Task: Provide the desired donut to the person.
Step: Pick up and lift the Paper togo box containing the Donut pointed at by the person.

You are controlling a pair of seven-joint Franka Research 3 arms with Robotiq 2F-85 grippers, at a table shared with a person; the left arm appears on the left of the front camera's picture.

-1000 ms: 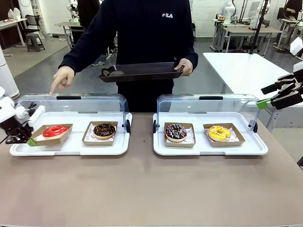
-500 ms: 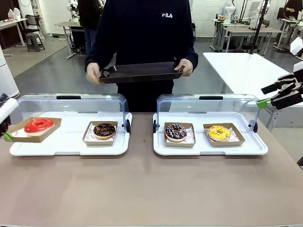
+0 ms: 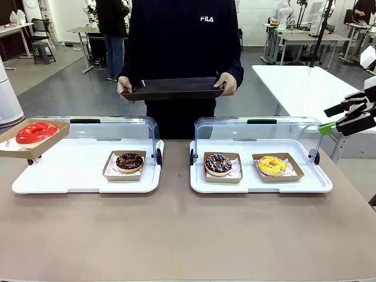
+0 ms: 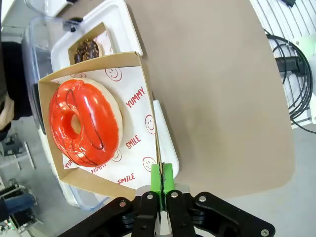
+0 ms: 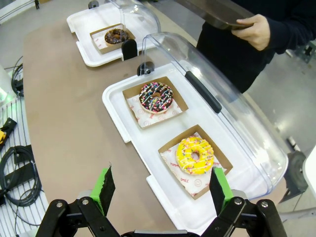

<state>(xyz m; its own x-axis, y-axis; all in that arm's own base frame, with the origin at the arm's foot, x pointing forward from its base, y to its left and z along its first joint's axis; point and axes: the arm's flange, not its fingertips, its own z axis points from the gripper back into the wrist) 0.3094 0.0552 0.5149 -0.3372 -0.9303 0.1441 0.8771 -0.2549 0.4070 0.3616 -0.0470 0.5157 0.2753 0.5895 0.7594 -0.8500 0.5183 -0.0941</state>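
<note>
The left gripper [image 4: 161, 178] is pinching one wall of the cardboard box [image 4: 140, 148] between closed green pads. This is keeping the red-glazed donut [image 4: 84, 123] seated roughly level, raised above the outer end of the left display tray [image 3: 76, 176]. The right gripper [image 5: 163, 183] is hanging wide open and empty off to the side, leaving the middle free. Beyond the clear lids [image 3: 117, 126], the person [image 3: 182, 41] is holding out a black tray [image 3: 173, 88] with both hands, offering bare landing room.
</note>
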